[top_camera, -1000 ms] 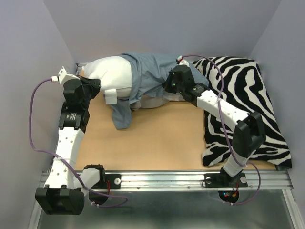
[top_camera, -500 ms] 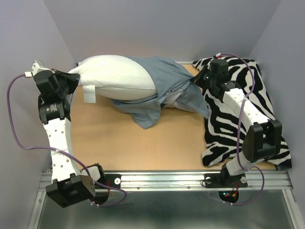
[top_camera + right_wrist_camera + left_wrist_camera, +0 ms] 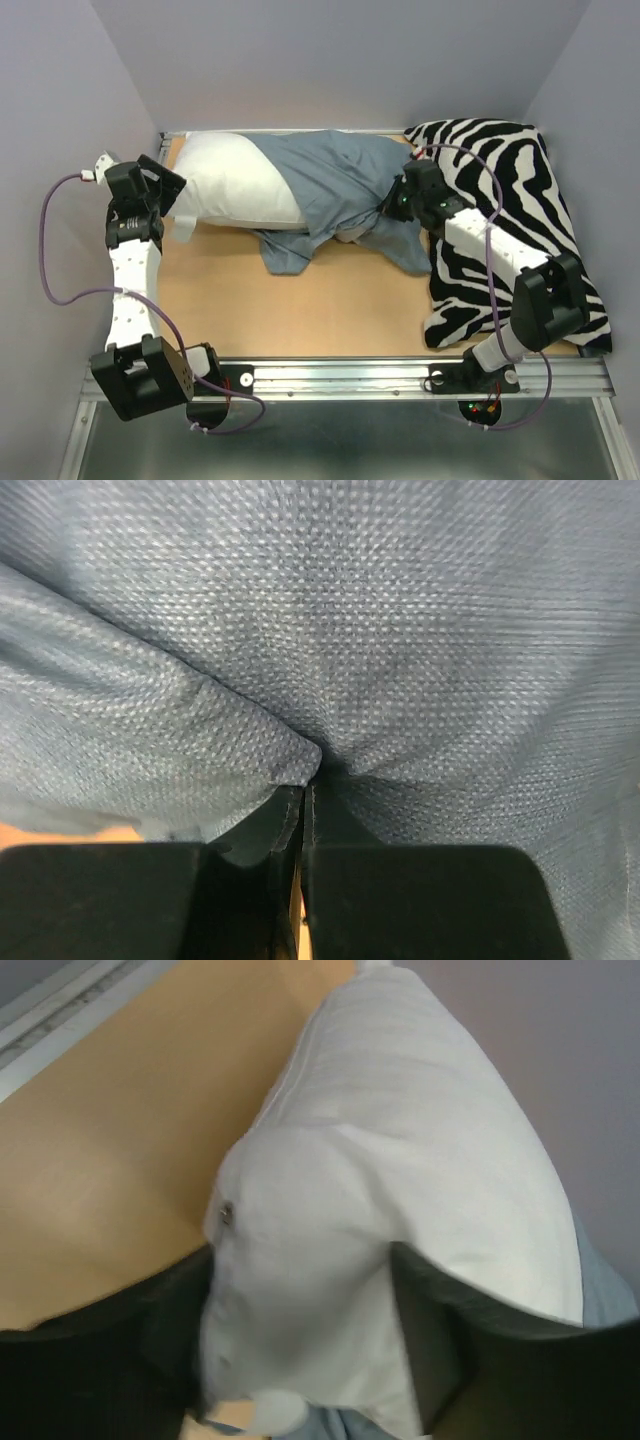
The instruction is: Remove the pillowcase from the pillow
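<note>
The right gripper (image 3: 303, 792) is closed tight on a fold of the pillowcase (image 3: 330, 185), and its wrist view holds mostly blue-grey weave bunched at the fingertips. In the overhead view this pinch sits right of centre, at the right-hand end of the sleeve and just beside the zebra cushion (image 3: 510, 200). From there the pillowcase runs leftward over the right part of the pillow (image 3: 235, 185), with a loose flap hanging down-frame onto the surface (image 3: 330, 310). The pillow lies along the upper edge of the surface, its long axis running left to right and its left part bare white. At that bare end, upper left of the frame, the left gripper (image 3: 300, 1350) has its jaws spread with the pillow's corner between them. The corner does not look squeezed. The sleeve therefore comes off along the pillow's length toward the right of the frame, and the right arm already holds it there. That pull probably needs the left gripper to clamp the corner as an anchor, or the pillow would likely slide along with its cover.
</note>
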You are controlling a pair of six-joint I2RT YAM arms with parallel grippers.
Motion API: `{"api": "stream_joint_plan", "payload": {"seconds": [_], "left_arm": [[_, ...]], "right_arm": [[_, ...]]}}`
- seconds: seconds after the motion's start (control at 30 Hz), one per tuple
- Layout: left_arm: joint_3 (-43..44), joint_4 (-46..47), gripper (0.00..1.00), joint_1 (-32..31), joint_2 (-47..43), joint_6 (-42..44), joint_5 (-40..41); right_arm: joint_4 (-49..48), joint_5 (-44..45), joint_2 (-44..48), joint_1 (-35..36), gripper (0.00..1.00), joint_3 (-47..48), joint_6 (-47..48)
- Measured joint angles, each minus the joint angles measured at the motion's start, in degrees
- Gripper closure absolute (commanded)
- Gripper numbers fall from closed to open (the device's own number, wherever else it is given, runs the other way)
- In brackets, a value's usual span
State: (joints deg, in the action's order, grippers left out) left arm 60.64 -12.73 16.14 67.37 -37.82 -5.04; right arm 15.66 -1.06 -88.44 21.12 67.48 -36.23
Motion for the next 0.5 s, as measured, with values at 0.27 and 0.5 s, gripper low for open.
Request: {"api": "stream_joint_plan", "payload": {"seconds": [0.27,0.5], "left_arm": [[8.2,-2.23,0.01,-6.16,-11.45,5.66,16.13],[9.49,3.23,0.01,-14.58,-8.44,5.11,18.71]], "right_arm": [[-5.38,2.97,6.4,9.51,1.0,-16.59,-0.87],[-7.82,3.52,9.14,9.73,1.0,-20.52,-1.25]]}}
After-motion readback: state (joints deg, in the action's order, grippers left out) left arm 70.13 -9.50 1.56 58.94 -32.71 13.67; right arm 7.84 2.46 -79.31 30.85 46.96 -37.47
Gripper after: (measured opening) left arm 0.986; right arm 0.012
